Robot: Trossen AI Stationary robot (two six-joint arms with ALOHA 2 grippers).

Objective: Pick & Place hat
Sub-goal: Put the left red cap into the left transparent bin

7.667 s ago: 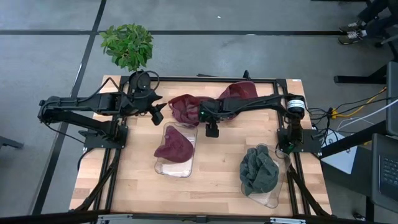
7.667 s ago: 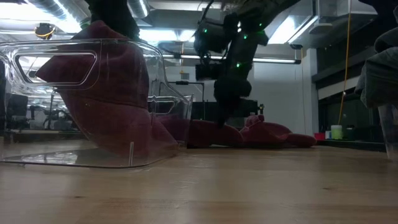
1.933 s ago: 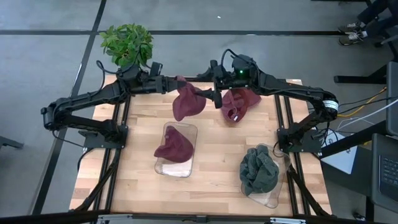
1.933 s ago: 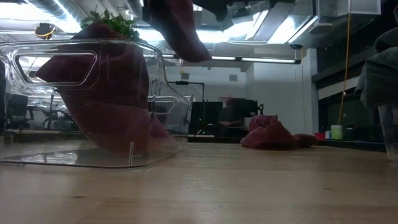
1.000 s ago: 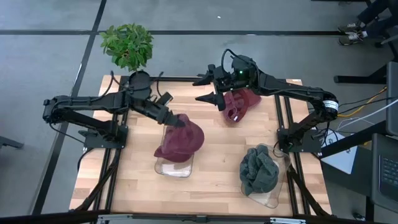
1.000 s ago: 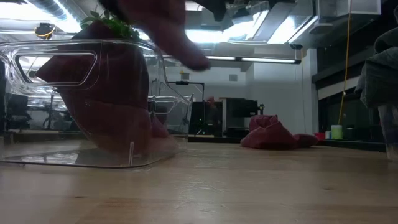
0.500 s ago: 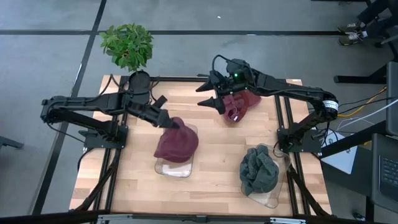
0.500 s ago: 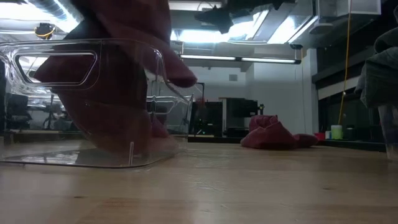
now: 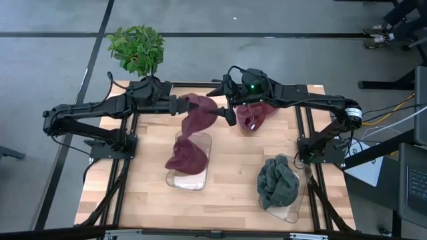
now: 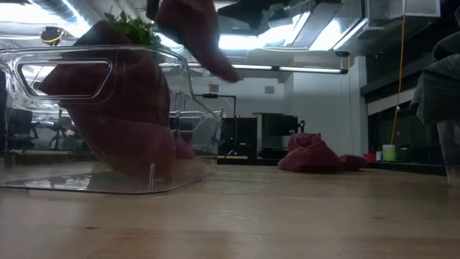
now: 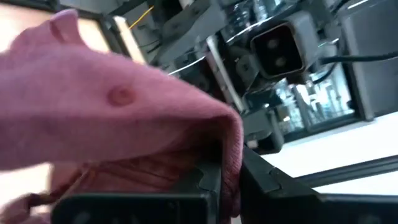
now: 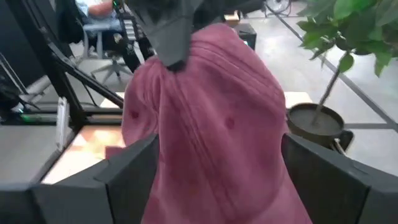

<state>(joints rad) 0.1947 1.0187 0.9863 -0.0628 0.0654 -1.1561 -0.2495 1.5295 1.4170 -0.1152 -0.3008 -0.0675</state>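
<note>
The soft, floppy red hat (image 9: 197, 115) hangs pinched in the left gripper (image 9: 179, 105), so the wide-open right gripper (image 9: 223, 107) should grab its loose edge

A hat (image 9: 197, 115) hangs in the air above the back middle of the table (image 9: 227, 193). Under it, a bin (image 9: 189, 179) near the middle holds another hat (image 9: 188, 157). A third hat (image 9: 253, 115) lies by the back edge. A bin (image 9: 289, 212) near the front right corner holds a hat (image 9: 277, 183). A plant (image 9: 137, 48) stands behind the back left corner.
</note>
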